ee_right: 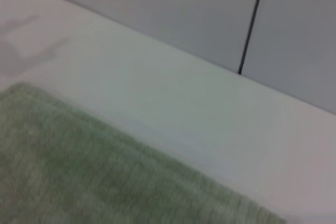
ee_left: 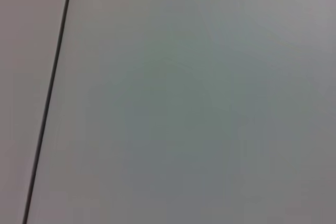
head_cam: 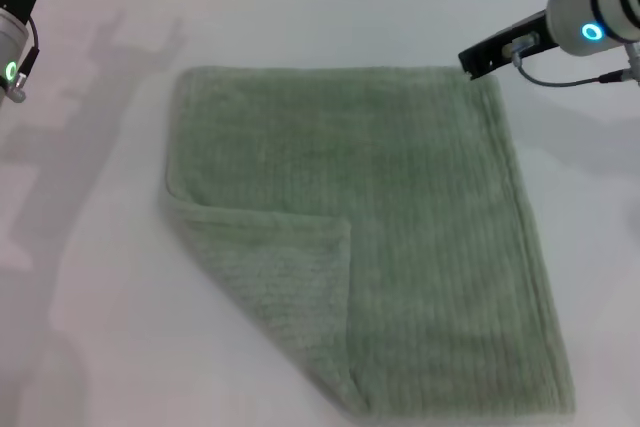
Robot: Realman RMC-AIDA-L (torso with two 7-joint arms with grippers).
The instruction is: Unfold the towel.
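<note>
I had the right gripper hovering at the far right corner of the pale sage-green ribbed terry towel, jaw state unreadable, since its near left corner lay folded over.

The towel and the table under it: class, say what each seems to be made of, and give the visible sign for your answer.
The towel looks like soft terry cloth, pale sage green: a fuzzy matte pile with fine ribbed stripes, limp enough for one near corner to lie folded over. The table seems a hard, smooth white surface, perhaps laminate; it shows soft shadows and no texture, so the exact material stays open.
</note>
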